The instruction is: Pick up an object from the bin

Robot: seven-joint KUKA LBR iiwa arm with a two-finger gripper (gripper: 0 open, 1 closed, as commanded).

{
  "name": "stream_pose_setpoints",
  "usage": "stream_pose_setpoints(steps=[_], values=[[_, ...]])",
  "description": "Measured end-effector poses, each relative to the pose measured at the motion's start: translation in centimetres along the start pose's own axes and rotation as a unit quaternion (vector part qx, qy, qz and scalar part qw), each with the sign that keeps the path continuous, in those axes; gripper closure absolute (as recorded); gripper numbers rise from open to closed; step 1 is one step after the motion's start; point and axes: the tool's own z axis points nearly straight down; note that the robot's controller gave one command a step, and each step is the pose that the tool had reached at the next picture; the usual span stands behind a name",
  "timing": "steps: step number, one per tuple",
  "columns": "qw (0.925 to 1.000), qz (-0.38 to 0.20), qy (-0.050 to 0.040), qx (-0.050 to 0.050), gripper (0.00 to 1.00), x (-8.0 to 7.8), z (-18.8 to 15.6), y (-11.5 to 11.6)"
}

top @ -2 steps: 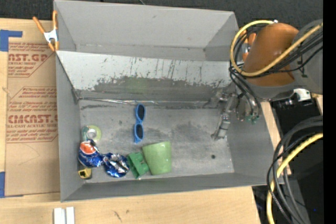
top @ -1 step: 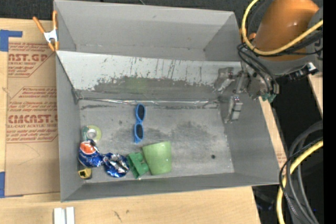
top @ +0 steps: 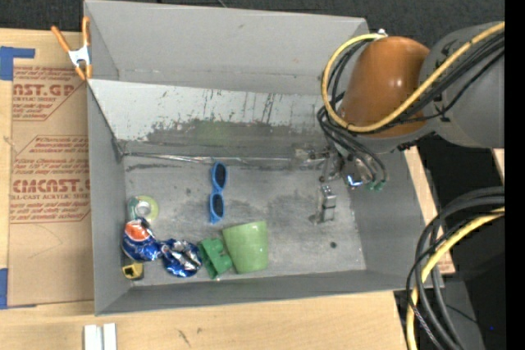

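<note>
The pincer [top: 326, 205] hangs low in the grey metal bin [top: 246, 70], over a bare patch of floor towards the wall through which the arm comes in. Beneath it lies only scuffed grey metal, and no thing is seen in its grasp. Whether it is released or clenched I cannot tell.

Everything that could be picked lies away from the pincer, on the side opposite the arm. Nearest is a pale green cup [top: 247, 246], tipped on its side, a little nearer the bin's front wall than the pincer is. Just beyond the cup and touching it is a darker green block [top: 215, 258]. A pair of blue sunglasses [top: 216, 193] lies alone on the floor at about the pincer's own level, farther off than the cup.

Well apart from the pincer, in the far front corner, is a small heap: a crumpled blue wrapper [top: 181, 257], a crushed blue and red can [top: 138, 238], a clear ring-shaped thing [top: 146, 208] and a small yellow piece [top: 131, 270].
</note>
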Motion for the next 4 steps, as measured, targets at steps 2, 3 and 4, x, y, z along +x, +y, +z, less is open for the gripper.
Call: stream_pose_setpoints(steps=[2,3,4], values=[[0.9911,-0.133,-0.0062,0.001,0.0,6.0,6.6,9.5],[0.9911,-0.133,-0.0056,0.003,1.0,5.9,6.4,9.4],[0.9919,-0.127,-0.006,0.003,1.0,5.1,-10.4,7.0]])
